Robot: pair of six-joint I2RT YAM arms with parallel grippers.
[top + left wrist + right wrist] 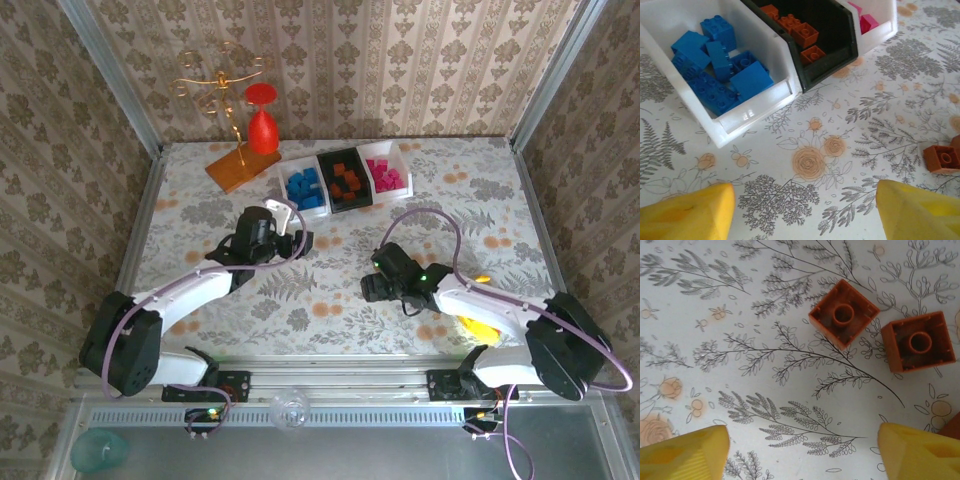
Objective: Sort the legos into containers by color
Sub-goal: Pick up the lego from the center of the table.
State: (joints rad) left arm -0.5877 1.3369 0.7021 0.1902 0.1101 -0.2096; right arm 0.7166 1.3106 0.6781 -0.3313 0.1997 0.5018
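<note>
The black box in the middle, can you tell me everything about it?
The black bin is a small rectangular box of shiny-looking plastic, open on top, standing upright on the flowery table. It sits squeezed between the white bin of blue bricks and the white bin of pink bricks. Orange-brown bricks lie jumbled inside it.

Blue legos [720,65]: we note smooth, glossy plastic.
Orange-brown legos [842,315]: plastic, softer sheen.
White bin [755,112]: glossy plastic, glare on rim.
Black bin [832,67]: smooth plastic, duller.
Counter [850,150]: matt printed covering.
Left end effector fingers [685,215]: matt; material we cannot tell.
</note>
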